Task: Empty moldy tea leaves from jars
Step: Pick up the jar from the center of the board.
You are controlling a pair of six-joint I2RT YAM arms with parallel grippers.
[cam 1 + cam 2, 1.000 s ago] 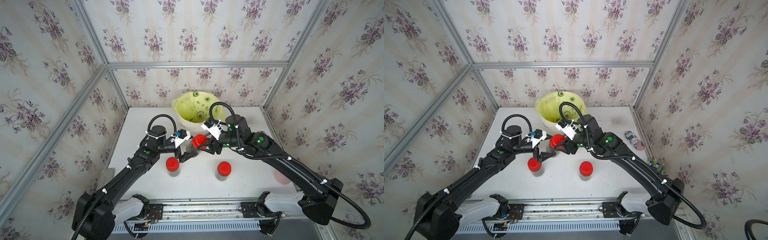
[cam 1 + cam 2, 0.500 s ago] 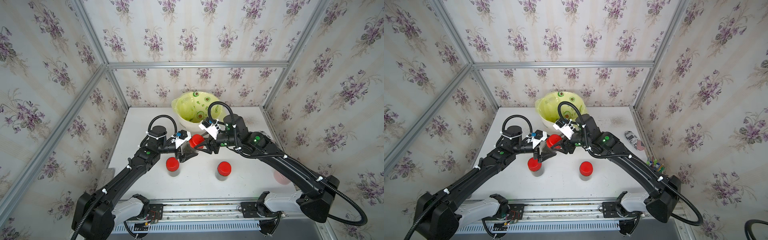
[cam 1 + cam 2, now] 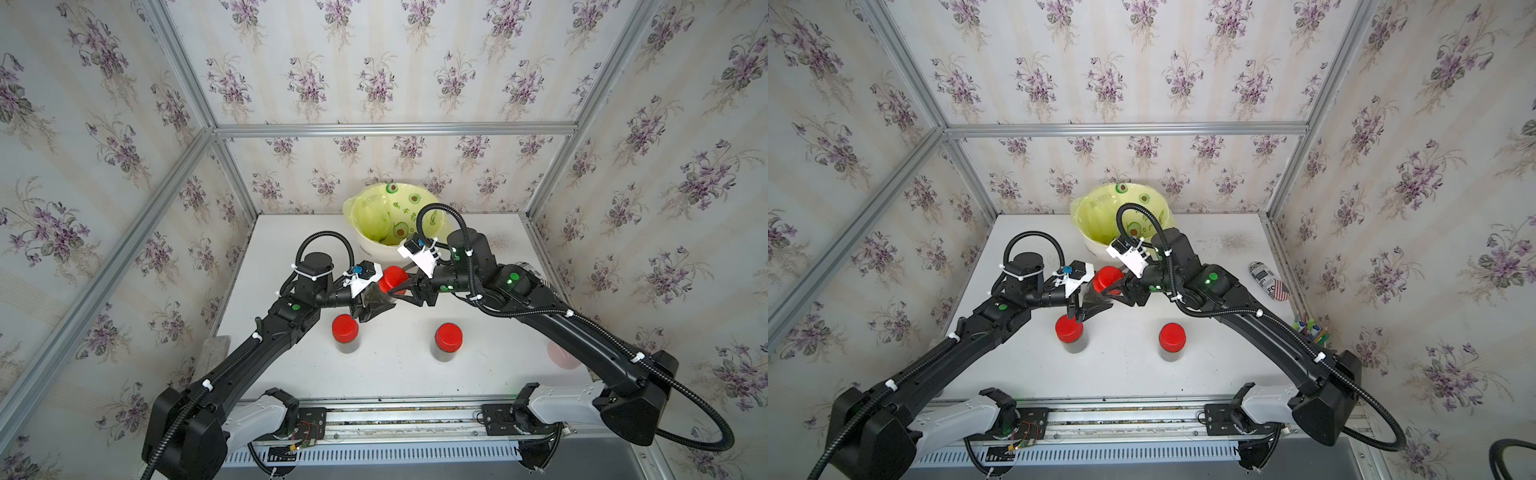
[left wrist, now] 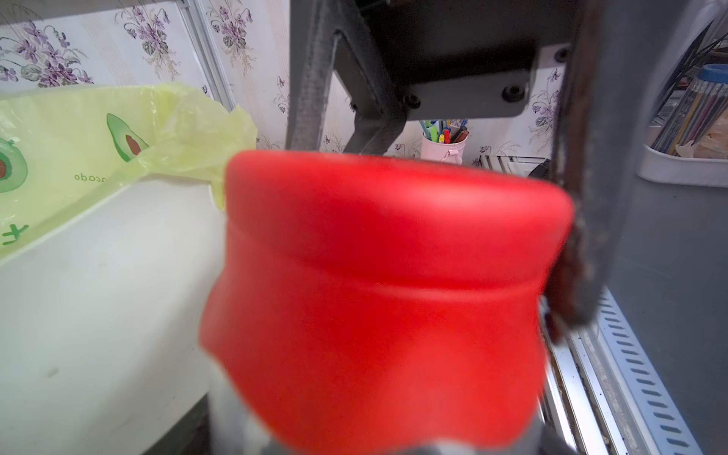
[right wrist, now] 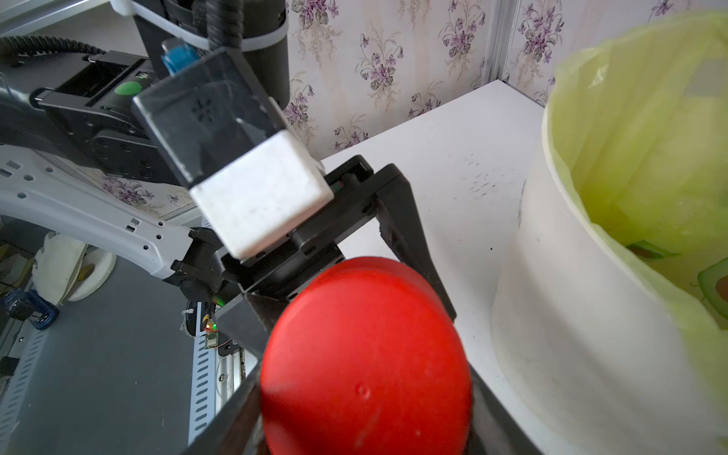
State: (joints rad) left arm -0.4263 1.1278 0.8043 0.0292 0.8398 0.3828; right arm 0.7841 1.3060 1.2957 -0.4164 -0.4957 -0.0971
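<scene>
Floral booth, white worktop (image 3: 415, 374): right pincer (image 3: 395, 287) clamps the red lid (image 3: 390, 276) of the jar (image 3: 375, 296) raised near the bin (image 3: 368, 249); left pincer (image 3: 374, 306) straddles its body, can't tell if gripping.

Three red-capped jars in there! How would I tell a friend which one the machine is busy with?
Find the white bin with the yellow-green liner at the back of the table. Just in front of it, one red-lidded jar is held up between the left gripper and the right gripper. The other two jars stand alone on the table, nearer the front.
</scene>
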